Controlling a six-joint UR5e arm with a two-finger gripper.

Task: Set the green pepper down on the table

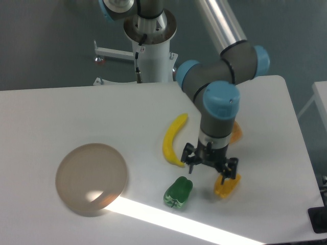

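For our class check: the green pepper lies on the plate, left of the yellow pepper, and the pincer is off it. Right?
Not quite. The camera view shows the green pepper on the table, not the plate. It does lie left of the yellow pepper, free of the pincer.
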